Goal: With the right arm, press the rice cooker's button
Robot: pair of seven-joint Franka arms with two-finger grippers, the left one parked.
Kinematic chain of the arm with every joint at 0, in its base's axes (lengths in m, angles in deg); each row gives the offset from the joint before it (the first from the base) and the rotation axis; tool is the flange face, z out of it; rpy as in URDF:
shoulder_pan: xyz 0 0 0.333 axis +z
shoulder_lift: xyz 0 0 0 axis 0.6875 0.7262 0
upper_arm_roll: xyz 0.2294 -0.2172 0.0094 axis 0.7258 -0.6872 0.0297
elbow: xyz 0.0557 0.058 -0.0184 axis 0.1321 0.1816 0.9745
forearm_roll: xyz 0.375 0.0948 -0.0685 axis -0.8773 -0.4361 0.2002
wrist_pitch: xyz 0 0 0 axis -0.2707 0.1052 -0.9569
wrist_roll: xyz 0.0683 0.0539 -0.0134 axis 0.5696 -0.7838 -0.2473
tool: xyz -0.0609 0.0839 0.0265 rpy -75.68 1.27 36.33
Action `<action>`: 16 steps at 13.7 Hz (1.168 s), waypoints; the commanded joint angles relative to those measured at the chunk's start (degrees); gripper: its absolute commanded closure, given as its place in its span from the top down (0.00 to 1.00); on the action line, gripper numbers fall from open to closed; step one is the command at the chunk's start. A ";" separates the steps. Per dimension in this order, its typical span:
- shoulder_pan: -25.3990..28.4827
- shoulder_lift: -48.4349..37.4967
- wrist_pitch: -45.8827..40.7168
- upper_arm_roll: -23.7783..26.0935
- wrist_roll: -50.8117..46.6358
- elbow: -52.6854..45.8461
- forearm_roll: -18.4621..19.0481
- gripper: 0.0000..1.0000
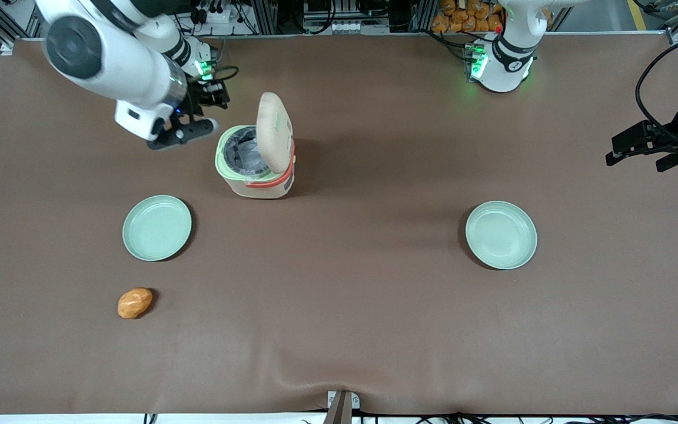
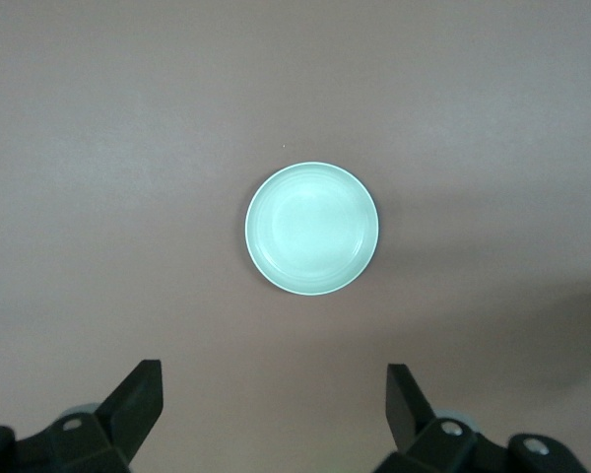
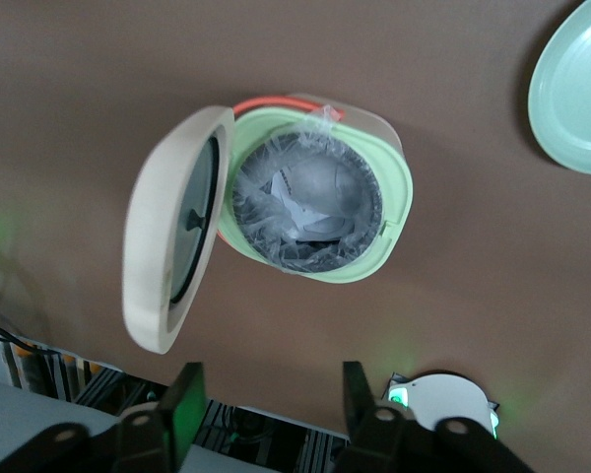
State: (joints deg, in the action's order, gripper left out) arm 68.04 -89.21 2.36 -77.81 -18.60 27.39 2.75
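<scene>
The rice cooker stands on the brown table with its cream lid swung up and open. A small pale green patch, the button, shows on the lid's outer face. In the right wrist view I see the pale green rim, the lid's inner face and crinkled clear plastic in the dark pot; the button is hidden there. My right arm's gripper hovers beside the cooker, toward the working arm's end. The gripper is open with nothing between its fingers.
A green plate lies nearer the front camera than the cooker and also shows in the wrist view. An orange rounded lump lies nearer still. A second green plate lies toward the parked arm's end.
</scene>
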 commanded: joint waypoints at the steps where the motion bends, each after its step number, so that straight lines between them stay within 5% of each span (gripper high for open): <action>1: -2.88 0.73 -0.41 0.32 0.06 -5.14 -0.31 1.00; 3: -5.52 1.00 -0.41 0.32 0.24 -8.04 1.09 1.00; 6: -5.97 1.00 0.90 0.32 0.24 -11.82 15.55 1.00; 13: -16.86 1.44 0.73 -0.29 2.25 -12.45 15.96 1.00; 16: -17.84 1.79 1.08 -5.02 6.38 -10.70 15.69 1.00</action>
State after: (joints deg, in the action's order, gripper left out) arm 50.84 -87.83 3.58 -80.79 -14.70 16.18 17.99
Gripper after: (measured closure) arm 0.000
